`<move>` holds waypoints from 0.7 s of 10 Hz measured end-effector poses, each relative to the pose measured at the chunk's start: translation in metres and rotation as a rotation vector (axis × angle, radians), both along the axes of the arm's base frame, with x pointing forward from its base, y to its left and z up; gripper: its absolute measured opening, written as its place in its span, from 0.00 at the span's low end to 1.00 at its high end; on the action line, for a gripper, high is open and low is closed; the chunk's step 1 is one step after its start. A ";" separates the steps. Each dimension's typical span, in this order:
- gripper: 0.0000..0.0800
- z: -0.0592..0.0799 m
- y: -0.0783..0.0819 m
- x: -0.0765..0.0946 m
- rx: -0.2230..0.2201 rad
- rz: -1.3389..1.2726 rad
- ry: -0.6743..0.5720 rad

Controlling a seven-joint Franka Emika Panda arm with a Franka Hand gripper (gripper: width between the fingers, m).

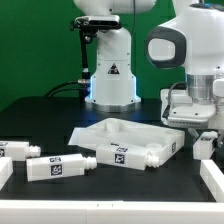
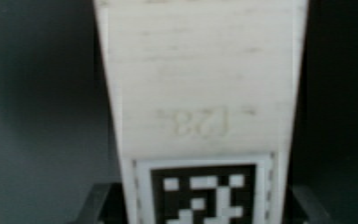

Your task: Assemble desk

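Gripping a white leg (image 2: 194, 90) in the tool (image 1: 205, 138), three o'clock from the rimmed tabletop (image 1: 125, 135) on the desk (image 1: 40, 120). Seems light, stiff, slick plastic; best pinched across flat sides, clear of the tag (image 2: 197, 192).

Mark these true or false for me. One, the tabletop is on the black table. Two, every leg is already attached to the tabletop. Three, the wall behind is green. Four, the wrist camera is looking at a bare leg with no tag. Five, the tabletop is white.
1. True. The tabletop rests on the black table.
2. False. At least two loose legs lie on the table, toward the exterior view's left.
3. True. The backdrop is green.
4. False. The leg in the wrist view carries a black-and-white tag.
5. True. The tabletop is white.
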State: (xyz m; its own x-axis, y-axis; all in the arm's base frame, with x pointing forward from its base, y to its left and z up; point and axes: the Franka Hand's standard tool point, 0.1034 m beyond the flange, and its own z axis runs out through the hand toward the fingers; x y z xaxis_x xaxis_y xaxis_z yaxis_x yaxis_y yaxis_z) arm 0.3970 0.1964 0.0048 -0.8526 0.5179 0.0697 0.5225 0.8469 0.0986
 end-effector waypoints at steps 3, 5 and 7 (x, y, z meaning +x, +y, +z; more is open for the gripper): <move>0.67 0.004 0.002 0.002 0.000 -0.009 -0.006; 0.78 0.027 -0.008 0.014 -0.045 -0.005 -0.038; 0.81 0.061 -0.037 0.040 -0.121 0.015 -0.082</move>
State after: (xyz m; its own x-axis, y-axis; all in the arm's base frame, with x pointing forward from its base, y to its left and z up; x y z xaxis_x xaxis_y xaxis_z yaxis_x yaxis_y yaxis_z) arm 0.4369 0.1598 0.0654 -0.8606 0.5054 -0.0630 0.5040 0.8629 0.0373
